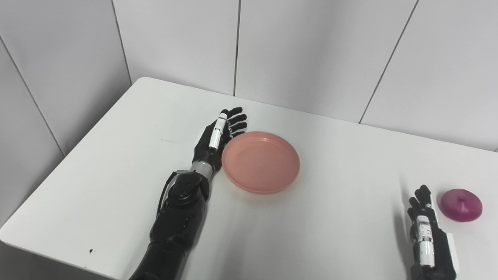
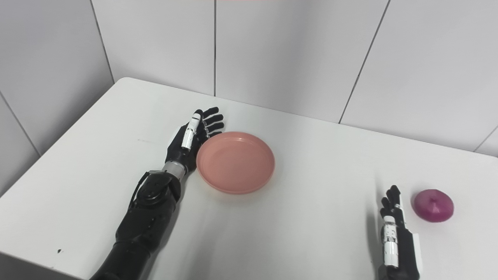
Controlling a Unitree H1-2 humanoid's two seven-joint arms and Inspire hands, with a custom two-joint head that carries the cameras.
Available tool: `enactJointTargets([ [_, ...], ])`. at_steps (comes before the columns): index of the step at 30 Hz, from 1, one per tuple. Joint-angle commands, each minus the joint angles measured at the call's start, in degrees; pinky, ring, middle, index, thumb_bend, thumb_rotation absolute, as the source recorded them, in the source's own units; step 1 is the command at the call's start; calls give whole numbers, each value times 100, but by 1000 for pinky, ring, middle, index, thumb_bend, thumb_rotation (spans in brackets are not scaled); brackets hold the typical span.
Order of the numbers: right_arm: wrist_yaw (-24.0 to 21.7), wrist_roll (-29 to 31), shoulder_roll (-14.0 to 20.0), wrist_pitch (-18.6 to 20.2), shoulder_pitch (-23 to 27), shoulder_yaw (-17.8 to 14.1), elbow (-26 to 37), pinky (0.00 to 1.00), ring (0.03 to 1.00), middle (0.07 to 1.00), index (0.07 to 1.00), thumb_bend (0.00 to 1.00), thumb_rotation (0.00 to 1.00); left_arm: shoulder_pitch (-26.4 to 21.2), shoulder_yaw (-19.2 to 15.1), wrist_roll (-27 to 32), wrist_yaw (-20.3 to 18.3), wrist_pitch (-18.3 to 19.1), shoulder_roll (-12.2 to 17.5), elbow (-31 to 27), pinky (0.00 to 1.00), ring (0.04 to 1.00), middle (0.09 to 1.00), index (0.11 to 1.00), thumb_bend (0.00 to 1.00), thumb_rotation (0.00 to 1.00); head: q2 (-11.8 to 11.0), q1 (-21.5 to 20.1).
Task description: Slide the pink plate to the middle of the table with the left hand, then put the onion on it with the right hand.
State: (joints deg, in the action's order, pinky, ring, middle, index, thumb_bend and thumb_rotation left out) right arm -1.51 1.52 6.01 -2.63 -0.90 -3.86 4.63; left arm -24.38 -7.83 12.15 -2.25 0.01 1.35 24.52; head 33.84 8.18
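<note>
One pink plate (image 1: 260, 162) sits mid-desk (image 1: 116, 163), one onion (image 1: 461, 205) well to its right, and two hands are in play. The left hand (image 1: 217, 139), fingers straight and empty, touches the plate's left rim. The right hand (image 2: 395, 229), also extended and empty, rests just left of the onion; both views match.
</note>
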Motion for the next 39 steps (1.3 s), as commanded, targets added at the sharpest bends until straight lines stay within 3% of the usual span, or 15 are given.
enactJointTargets([
  [1,38,-15,-87,-346,-27,22,-191,1000,993,999,1000,73,1000,22,36,-8,-35,27,-12,-79,752,788,790,763,340,1000,13,-41],
  [13,145,-227,-152,-349,-38,55,-211,1000,969,976,977,93,1000,135,144,-205,142,87,-120,-268,737,783,795,768,351,1000,153,-394],
  [23,217,-329,-262,-241,-44,102,-209,984,960,969,974,113,1000,237,194,-198,11,37,-159,-233,747,786,798,781,353,1000,255,-889],
  [39,335,-542,-391,-155,39,161,-243,969,939,951,960,134,1000,303,214,-122,-174,111,-231,-393,751,789,800,782,378,1000,426,-1304],
])
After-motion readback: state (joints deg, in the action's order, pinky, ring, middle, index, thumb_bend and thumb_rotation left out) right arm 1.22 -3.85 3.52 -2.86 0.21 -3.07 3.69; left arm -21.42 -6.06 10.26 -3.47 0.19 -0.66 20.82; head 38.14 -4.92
